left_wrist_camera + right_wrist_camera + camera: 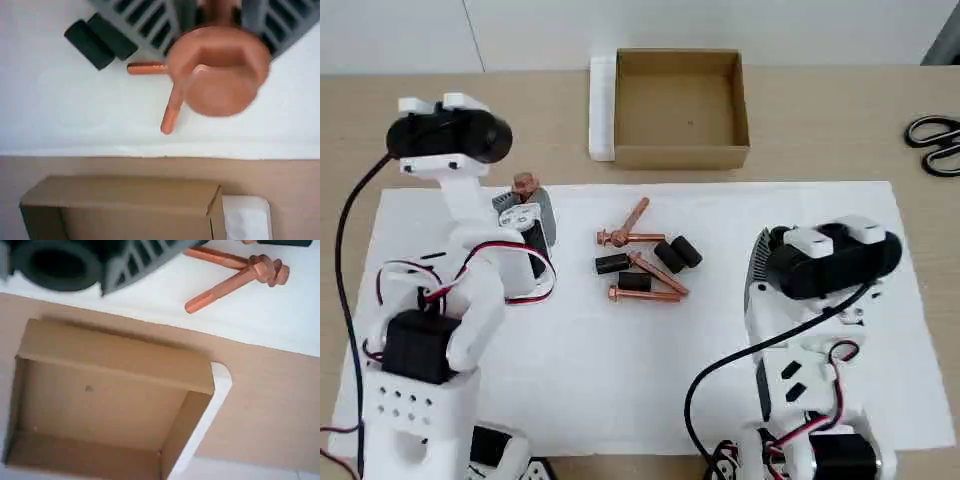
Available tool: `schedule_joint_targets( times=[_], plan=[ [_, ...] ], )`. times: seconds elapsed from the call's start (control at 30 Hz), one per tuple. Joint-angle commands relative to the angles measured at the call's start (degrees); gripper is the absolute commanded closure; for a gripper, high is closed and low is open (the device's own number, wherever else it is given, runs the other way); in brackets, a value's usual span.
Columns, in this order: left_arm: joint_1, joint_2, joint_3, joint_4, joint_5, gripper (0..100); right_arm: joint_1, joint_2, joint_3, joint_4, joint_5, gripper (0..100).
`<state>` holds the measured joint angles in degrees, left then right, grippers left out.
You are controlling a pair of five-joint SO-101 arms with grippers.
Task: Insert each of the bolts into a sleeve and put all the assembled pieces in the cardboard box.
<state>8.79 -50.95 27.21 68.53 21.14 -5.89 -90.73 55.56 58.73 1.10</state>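
Four loose bolts (642, 294) lie heaped with four loose sleeves (669, 256) at mid white sheet (620, 380), all flat. Two bolts run 9-to-3, one slants toward 1 o'clock, one toward 4. Left tool (527, 205), at 9 o'clock of the heap, is clamped on the held bolt (217, 70). Its flanged head faces the wrist camera end on, so the long axis runs along the tool's own line. From above, the head sticks out on the tool's 12 o'clock side and the shank is hidden. Right tool (758, 262), at 3 o'clock of the heap and well apart from the left, looks closed on the held sleeve (50, 262). The sleeve's bore is open toward the wrist camera, so its axis also runs along that view. Likely reason: one part per arm, each gripped on its side so shank tip and bore mouth stay free for mating. The two axes are not yet lined up. Cardboard box (678, 157) sits open at 12 o'clock of the heap, off the sheet on the worktop (820, 120), nothing in it, near enough for drop-off. Scissors (935, 140) lie at far 2 o'clock.
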Motion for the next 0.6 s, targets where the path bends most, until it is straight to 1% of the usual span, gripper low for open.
schedule_joint_targets(
  times=[0.0,0.07,0.13,0.3,0.37,0.57],
  plan=[
    [0.9,-4.5,3.7,-5.2,0.7,99,-0.3,-4.8,3.8,-3.6,-3.3,99.4],
    [2.3,-6.5,6.0,-5.9,0.7,99,-0.2,-8.6,7.3,-5.2,-8.1,99.4],
    [4.2,-8.5,7.5,-5.9,0.7,99,-0.3,-13.3,11.3,-7.1,-10.7,99.4],
    [7.3,-12.1,9.5,-5.9,0.6,99,-1.3,-12.7,13.5,-8.7,-7.4,99.4],
    [8.1,-12.6,9.5,-6.2,0.5,99,-4.0,-13.0,13.6,-8.7,-6.2,99.5],
    [11.9,-12.7,9.5,-12.0,0.4,99,-14.2,-12.9,13.7,-8.6,-5.7,99.5]
  ],
)
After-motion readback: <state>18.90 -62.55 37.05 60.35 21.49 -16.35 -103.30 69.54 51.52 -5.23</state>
